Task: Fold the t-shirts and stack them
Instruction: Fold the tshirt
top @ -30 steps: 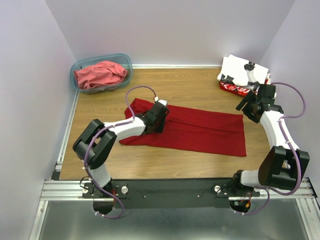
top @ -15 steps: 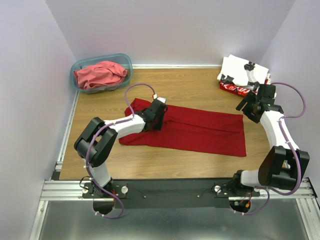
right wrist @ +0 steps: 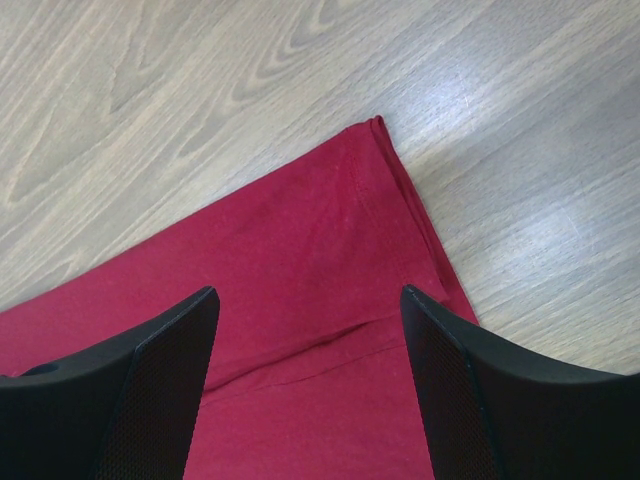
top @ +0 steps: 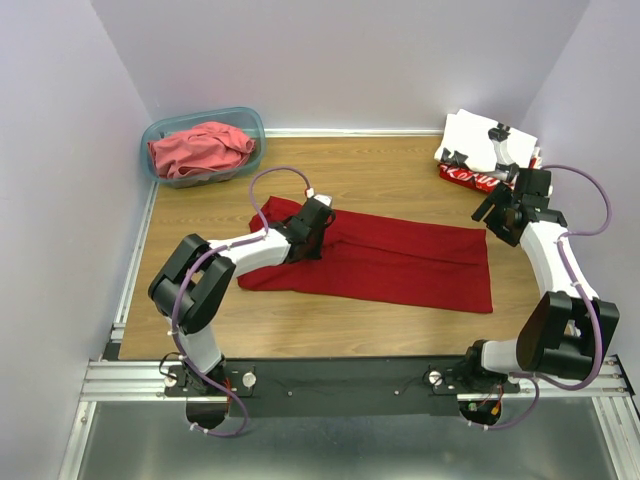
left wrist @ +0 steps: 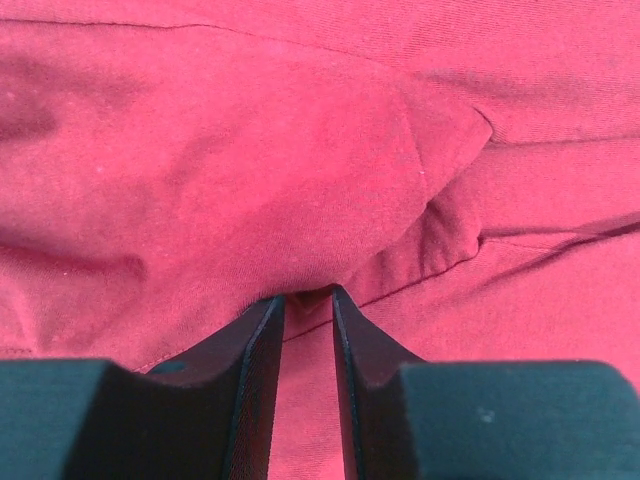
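A plain deep red t-shirt [top: 400, 262] lies folded into a long strip across the middle of the table. My left gripper [top: 305, 245] rests on its left part. In the left wrist view the narrow jaws [left wrist: 308, 300] are closing on a fold of the red cloth [left wrist: 250, 150] at their tips. My right gripper [top: 492, 215] hovers open over the strip's far right corner, and its view shows that corner [right wrist: 300, 260] between the wide-spread fingers [right wrist: 170, 390]. A coral-red shirt [top: 200, 148] lies crumpled in the tub. A white printed shirt [top: 485, 140] lies on a red lettered one [top: 470, 178] at the back right.
The translucent teal tub [top: 150, 135] stands in the back left corner. Lilac walls close the table on three sides. Bare wood [top: 380, 170] lies behind the strip and in front of it. A metal rail [top: 340, 375] with the arm bases runs along the near edge.
My left gripper has shifted slightly back and left on the deep red shirt. The right arm has not moved.
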`<move>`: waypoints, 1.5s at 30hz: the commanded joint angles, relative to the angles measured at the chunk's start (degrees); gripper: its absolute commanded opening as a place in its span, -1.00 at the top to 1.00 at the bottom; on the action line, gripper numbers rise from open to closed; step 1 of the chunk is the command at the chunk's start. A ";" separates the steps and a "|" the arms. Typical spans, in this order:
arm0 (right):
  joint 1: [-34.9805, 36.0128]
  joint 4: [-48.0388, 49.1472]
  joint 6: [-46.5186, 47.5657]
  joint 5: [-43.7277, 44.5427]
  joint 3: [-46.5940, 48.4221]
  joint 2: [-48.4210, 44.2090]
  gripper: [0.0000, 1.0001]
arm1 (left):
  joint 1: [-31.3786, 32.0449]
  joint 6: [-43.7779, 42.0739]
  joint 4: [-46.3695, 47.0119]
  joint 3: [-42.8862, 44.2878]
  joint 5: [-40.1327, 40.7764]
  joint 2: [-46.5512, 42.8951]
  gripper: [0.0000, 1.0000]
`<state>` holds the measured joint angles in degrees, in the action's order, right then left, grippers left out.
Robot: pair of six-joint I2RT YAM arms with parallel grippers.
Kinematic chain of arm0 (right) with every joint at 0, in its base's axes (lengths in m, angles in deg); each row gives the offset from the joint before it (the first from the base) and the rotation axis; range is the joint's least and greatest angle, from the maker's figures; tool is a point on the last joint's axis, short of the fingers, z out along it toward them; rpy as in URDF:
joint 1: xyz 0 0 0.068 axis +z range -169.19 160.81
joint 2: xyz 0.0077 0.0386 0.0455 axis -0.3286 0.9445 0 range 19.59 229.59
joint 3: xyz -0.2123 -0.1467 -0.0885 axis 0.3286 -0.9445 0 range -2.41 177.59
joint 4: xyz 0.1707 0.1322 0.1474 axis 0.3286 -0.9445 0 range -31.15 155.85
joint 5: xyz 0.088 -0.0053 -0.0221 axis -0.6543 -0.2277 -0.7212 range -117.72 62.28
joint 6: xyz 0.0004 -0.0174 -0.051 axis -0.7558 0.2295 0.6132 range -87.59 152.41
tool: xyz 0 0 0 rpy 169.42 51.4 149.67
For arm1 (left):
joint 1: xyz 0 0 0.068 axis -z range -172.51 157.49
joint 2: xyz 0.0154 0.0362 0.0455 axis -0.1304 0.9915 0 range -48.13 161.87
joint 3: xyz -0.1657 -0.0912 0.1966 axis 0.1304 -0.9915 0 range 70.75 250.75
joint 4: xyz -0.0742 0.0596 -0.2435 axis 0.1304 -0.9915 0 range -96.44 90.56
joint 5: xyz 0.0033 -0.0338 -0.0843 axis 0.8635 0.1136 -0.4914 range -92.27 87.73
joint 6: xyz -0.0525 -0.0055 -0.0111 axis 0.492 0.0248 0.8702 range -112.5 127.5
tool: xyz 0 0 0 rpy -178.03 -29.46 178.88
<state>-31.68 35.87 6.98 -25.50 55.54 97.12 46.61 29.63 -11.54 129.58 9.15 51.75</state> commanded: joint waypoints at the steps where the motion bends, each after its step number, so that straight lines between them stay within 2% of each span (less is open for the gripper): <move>1: -0.34 -1.49 0.91 -0.11 -0.65 0.86 -0.60 | -0.09 -0.07 0.76 0.50 -0.96 0.32 0.34; 14: -0.34 -1.49 0.73 0.07 -0.30 1.56 -0.60 | 0.61 0.19 0.76 0.85 -1.05 1.99 0.40; 16: -0.34 -1.49 0.73 0.07 -0.21 1.65 -0.60 | 0.61 0.28 0.58 0.85 -0.87 2.16 0.50; 19: -0.34 -1.49 0.73 0.07 -0.03 1.65 -0.60 | 0.88 0.02 0.06 0.85 -0.79 1.99 0.80; 22: -0.34 -1.49 0.73 -0.02 0.32 1.56 -0.60 | 1.14 0.02 -1.78 1.55 0.00 1.11 1.00; 29: -0.25 -1.66 0.82 -0.20 0.23 1.39 -0.60 | 2.11 0.46 -6.35 4.10 -0.17 -1.70 1.00; 40: -0.34 -2.01 1.00 -0.55 0.23 1.04 -0.60 | 3.78 1.77 -15.66 6.65 -4.47 -2.40 1.00; 45: -0.34 -2.19 1.00 -0.81 -0.12 0.69 -0.60 | 4.13 2.48 -17.08 7.35 -8.34 -2.84 1.00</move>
<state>-31.68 35.76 7.00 -25.50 55.54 98.24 50.10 31.05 -25.81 135.50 4.80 51.27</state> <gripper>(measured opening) 0.798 0.007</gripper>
